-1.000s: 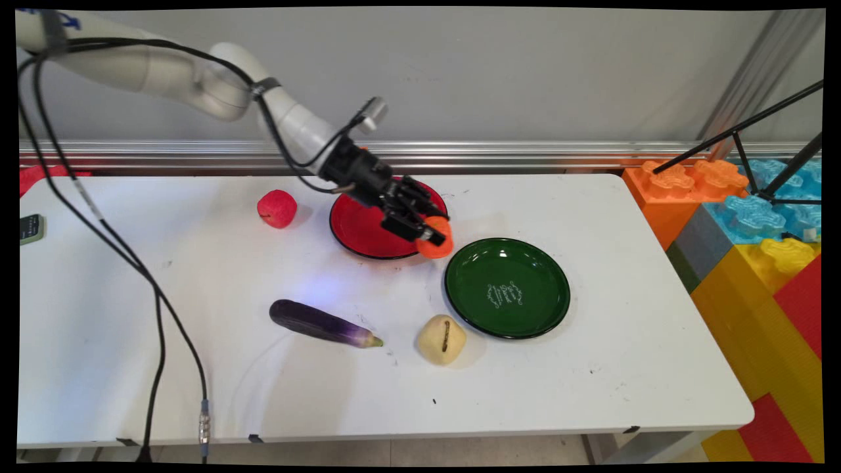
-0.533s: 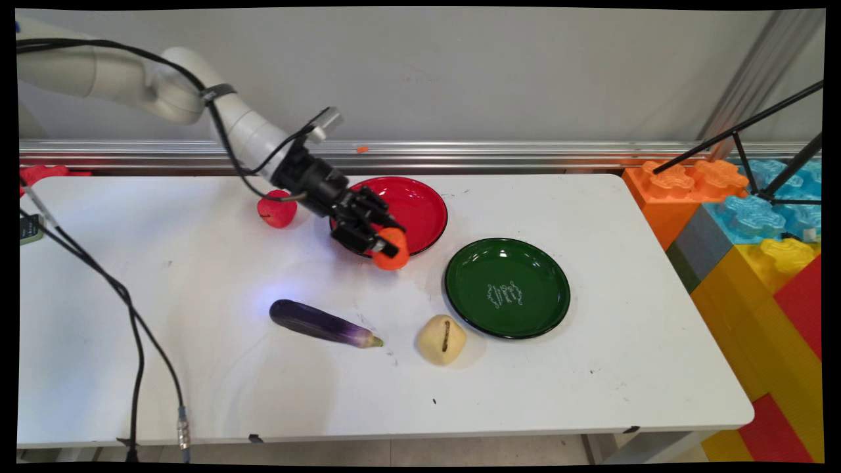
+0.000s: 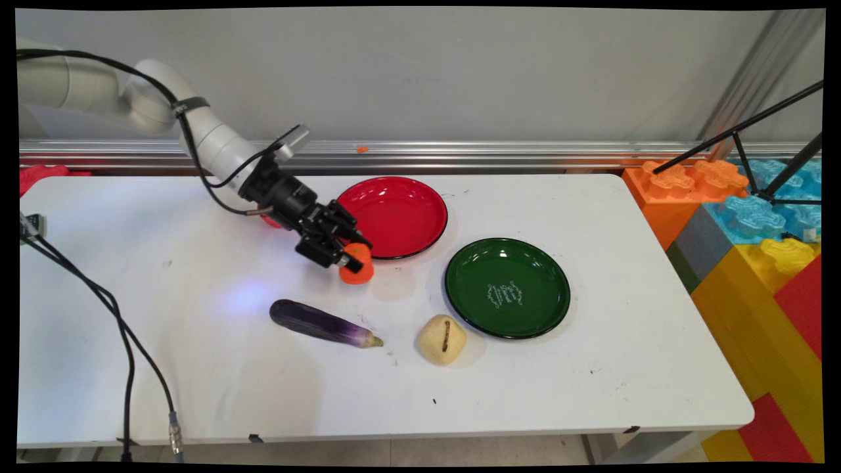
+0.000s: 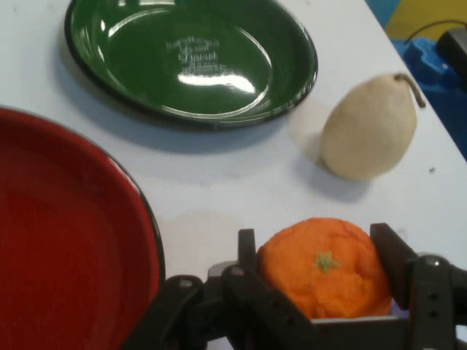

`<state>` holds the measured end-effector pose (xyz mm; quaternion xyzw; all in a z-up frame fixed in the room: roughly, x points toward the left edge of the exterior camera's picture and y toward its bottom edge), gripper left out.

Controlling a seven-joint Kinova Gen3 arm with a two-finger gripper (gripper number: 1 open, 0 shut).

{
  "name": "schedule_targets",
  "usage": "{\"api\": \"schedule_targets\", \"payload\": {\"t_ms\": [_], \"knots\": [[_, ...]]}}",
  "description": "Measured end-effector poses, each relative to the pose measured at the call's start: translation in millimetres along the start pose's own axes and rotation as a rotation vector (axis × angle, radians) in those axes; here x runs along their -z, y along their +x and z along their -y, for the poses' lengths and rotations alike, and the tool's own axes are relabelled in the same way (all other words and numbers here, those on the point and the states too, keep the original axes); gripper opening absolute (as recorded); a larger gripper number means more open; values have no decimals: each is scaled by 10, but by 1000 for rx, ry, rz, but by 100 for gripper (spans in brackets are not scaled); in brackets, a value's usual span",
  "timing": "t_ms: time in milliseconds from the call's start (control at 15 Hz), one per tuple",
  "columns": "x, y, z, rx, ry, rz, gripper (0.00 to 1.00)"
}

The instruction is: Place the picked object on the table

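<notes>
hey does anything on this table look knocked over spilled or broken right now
Nothing stands out. The red plate and green plate sit flat, the eggplant and pear lie intact, and the gripper holds the orange whole.

The only writing in view stood on the round green enamel plate (image 3: 507,288) (image 4: 191,56) with a dark rim: a small white printed emblem of a few short lines at the middle of its well. In the main view it was too small to make out; in the hand view it showed as faint curling script, partly washed out by glare, and no word of it could be read with any certainty.
</notes>
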<state>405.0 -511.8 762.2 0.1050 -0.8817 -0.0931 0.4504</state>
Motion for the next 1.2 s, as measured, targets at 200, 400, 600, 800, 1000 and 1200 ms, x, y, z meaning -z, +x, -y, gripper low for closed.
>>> {"api": "schedule_targets", "payload": {"t_ms": [200, 400, 600, 800, 1000, 1200], "knots": [[46, -147, 12, 3, -1, 18, 0], [73, -267, 36, 6, -1, 32, 0], [105, -379, 60, 8, 1, 47, 0], [144, -488, 78, 10, 4, 63, 0], [179, -566, 84, 8, 6, 73, 100], [210, -627, 80, 4, 5, 80, 100]]}}
